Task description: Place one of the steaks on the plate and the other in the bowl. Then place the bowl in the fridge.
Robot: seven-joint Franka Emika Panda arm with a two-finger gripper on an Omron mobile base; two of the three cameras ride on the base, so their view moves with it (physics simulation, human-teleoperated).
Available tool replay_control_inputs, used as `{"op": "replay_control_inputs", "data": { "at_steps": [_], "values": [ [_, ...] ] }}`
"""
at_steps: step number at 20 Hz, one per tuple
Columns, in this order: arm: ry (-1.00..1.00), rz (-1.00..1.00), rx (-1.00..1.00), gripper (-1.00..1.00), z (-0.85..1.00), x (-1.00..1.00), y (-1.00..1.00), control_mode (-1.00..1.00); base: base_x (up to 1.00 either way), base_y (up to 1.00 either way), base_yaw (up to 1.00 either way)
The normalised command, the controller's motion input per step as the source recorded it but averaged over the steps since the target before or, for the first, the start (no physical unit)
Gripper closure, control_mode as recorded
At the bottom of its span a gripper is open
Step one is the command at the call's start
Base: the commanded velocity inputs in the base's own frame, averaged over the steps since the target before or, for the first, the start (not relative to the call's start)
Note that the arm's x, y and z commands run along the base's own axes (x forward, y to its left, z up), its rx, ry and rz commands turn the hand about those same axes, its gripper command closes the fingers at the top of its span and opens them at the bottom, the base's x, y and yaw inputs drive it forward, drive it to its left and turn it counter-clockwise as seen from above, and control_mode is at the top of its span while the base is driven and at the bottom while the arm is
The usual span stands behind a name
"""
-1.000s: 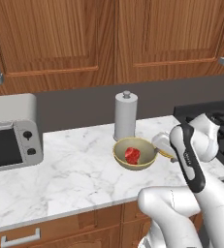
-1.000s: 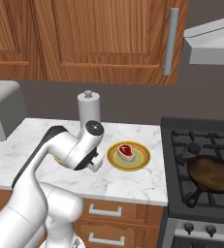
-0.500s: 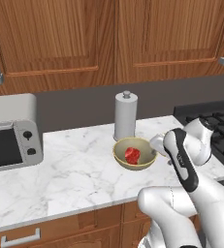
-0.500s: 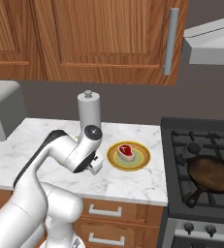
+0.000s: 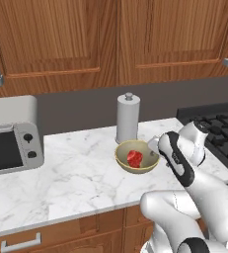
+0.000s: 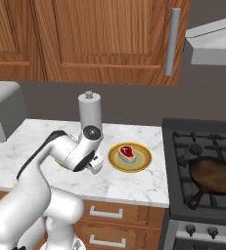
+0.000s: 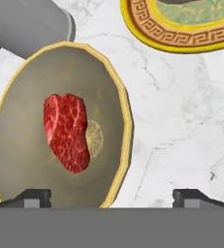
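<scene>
A small tan-yellow bowl (image 5: pixel 135 170) sits on the marble counter in front of the paper towel roll, with one red steak (image 5: pixel 134 158) lying inside it. In the hand view the bowl (image 7: pixel 21 145) and its steak (image 7: pixel 67 131) lie just ahead of me. My gripper (image 7: pixel 112 197) is open, and its fingertips (image 7: pixel 33 196) straddle the bowl's near right rim from above. From the left base it hangs at the bowl's right edge (image 5: pixel 154 145). The second steak (image 6: pixel 127 152) lies on the yellow-rimmed plate (image 6: pixel 145 163), to the right of my gripper (image 6: pixel 96 166).
A grey paper towel roll (image 5: pixel 128 118) stands right behind the bowl. A toaster oven (image 5: pixel 9 136) sits at the counter's left. To the right is the stove with a dark frying pan (image 6: pixel 214 176). Wooden cabinets hang overhead.
My hand has moved down and left toward the bowl's right rim. The jaws stay open. Bowl, plate and both steaks have not moved.
</scene>
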Motion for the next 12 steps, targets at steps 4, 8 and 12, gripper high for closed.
{"op": "replay_control_inputs", "data": {
  "at_steps": [4, 8, 12],
  "values": [
    [0.26, -0.01, 0.00, -1.00, -0.10, 0.32, 0.00, -1.00, 0.00, 0.00, 0.00],
    [0.19, 0.00, 0.00, -1.00, -0.09, 0.11, 0.00, -1.00, 0.00, 0.00, 0.00],
    [0.06, 0.00, 0.00, -1.00, -0.08, 0.10, 0.00, -1.00, 0.00, 0.00, 0.00]
  ]
}}
